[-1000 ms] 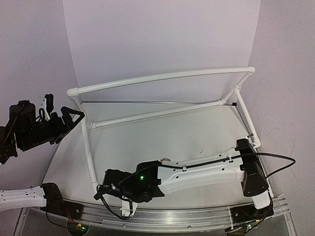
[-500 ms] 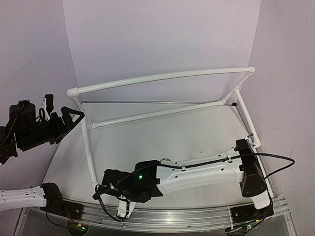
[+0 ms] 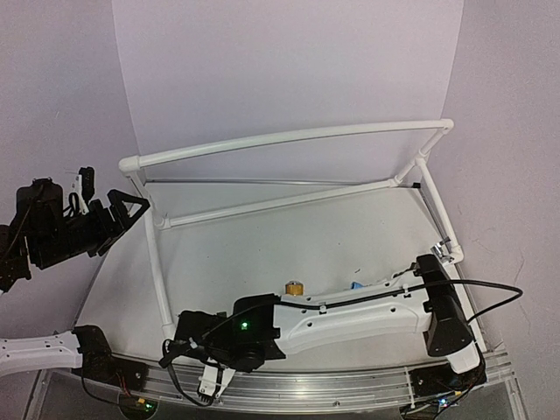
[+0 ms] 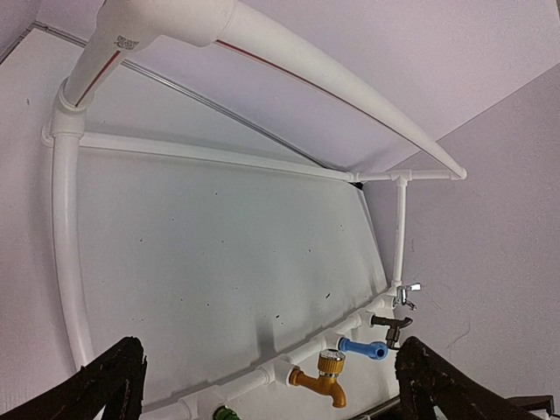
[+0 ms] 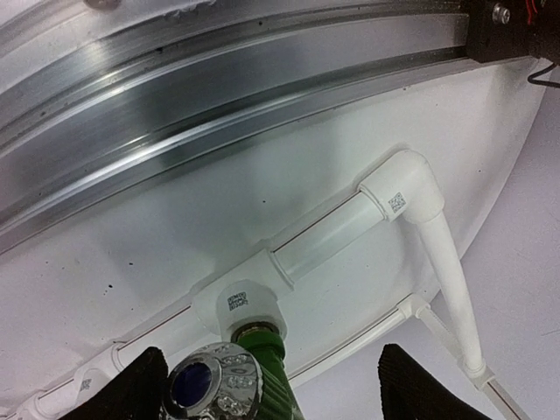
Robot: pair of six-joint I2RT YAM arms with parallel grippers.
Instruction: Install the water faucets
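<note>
A: Where is the green faucet (image 5: pixel 267 354) found relative to the right fingers (image 5: pixel 131 389)?

B: It is seen between them, seated in a tee (image 5: pixel 236 302) on the near pipe (image 5: pixel 328 241), at the left end of the row. Its long axis is set crosswise to the pipe and appears to be pointed back toward the wrist. Its knob (image 5: pixel 214 385) is offset toward one finger.

A: Is it gripped?

B: No. The right fingers are spread wide. One is placed just beside the knob, and contact cannot be told; the other is held well apart.

A: And the left fingers (image 4: pixel 109 385)?

B: They are opened fully and held by the far left corner of the frame (image 3: pixel 289 137), well apart from every faucet. The golden faucet (image 4: pixel 322 381), blue faucet (image 4: pixel 366 350), grey faucet (image 4: pixel 391 325) and silver faucet (image 4: pixel 405 295) are seen fitted further right along the same pipe.

A: Which arm is favoured?

B: The right one, being nearer. All five seem fitted, so a withdrawal along the green faucet's axis is judged likely, so that the knob is not caught.
</note>
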